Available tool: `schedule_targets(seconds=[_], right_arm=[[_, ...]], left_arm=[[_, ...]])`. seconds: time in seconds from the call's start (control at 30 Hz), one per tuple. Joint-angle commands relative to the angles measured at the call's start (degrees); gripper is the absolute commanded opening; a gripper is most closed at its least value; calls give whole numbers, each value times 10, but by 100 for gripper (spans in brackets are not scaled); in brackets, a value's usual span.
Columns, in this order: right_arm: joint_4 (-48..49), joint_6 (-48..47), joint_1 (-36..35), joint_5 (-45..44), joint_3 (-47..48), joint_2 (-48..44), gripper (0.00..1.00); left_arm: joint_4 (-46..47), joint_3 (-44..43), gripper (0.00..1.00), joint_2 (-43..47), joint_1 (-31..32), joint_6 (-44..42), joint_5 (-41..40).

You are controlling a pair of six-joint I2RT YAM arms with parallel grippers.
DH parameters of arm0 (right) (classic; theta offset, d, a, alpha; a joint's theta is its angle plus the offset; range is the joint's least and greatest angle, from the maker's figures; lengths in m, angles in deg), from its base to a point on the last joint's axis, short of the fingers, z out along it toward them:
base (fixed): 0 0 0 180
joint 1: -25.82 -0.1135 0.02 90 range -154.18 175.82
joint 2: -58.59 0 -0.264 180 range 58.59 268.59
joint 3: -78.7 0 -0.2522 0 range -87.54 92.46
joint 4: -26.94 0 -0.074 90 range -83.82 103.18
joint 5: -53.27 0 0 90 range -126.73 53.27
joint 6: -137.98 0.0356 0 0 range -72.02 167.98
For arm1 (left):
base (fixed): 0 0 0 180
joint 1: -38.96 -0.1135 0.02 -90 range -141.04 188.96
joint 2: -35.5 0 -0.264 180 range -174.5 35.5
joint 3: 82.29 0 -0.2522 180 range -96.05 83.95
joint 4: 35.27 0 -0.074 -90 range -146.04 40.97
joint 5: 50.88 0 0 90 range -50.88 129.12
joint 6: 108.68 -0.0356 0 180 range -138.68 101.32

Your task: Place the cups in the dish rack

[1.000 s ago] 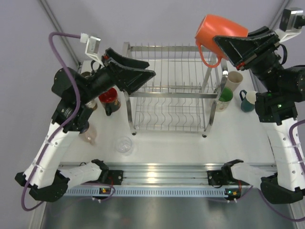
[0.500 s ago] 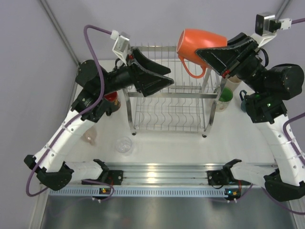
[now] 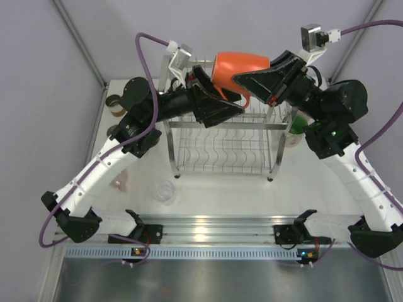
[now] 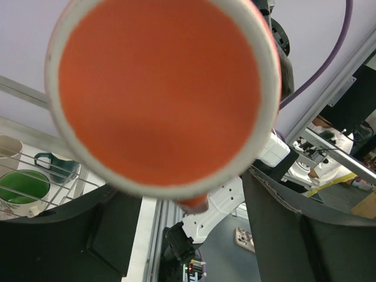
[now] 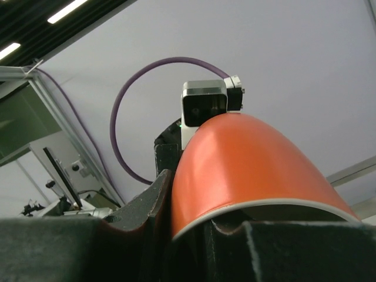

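A: Counting the dish rack (image 3: pixel 220 126) first: two wire tiers, nothing seated in either that we can see. Loaded so far, by our judgement: none.

B: Item in hand: orange mug (image 3: pixel 236 66), on its side in the air above the top tier, handle hanging toward the wires. The right end effector (image 3: pixel 242 85) is closed narrowly on the mug's wall. From the right wrist we see one finger inside the rim and one outside.

A: Left end effector (image 3: pixel 230 100): spread wide, a finger to each side of the mug's round end, which fills the left wrist view. We see no contact, and it holds nothing.

B: Waiting on the counter (image 3: pixel 220 195):
- clear cup (image 3: pixel 164 190), near the front
- pink cup (image 3: pixel 119 182), to the left of the clear cup
- green cup (image 3: pixel 295 128), beside the rack's right posts
- teal mug (image 4: pixel 56 165), just beside the green cup, seen from the left wrist
- brownish cup (image 3: pixel 115 105), at the far left

Others may sit behind the arms, but we cannot tell.

A: Our reading: the first cup is over the rack but not yet set down. Every other cup is left to load.
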Motion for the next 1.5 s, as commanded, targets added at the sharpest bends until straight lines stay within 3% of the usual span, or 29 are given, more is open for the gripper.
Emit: schedule_targets(seconds=[0.0,0.07,0.3,0.43,0.47,0.53,0.8,1.03,1.47], right_arm=[[53,-33,-21,-22,5,-10,0],[51,-34,-21,-15,-2,-11,0],[49,-41,-23,-5,-25,-19,0],[62,-32,-23,-1,-36,-16,0],[62,-32,-23,4,-36,-16,0],[60,-33,-23,10,-36,-16,0],[33,-60,-23,12,-52,-25,4],[27,-63,-23,8,-53,-19,25],[-72,-139,-16,-54,-56,-68,47]], left_arm=[[50,-17,72,2,7,-9,-10],[49,-10,70,2,7,-12,-11],[64,16,49,17,7,-3,-12],[78,29,31,23,7,19,-5],[79,32,17,26,7,21,-9],[81,44,0,34,7,24,-29],[83,57,0,61,7,16,-68],[87,55,0,63,7,19,-97],[71,30,0,53,7,16,-112]])
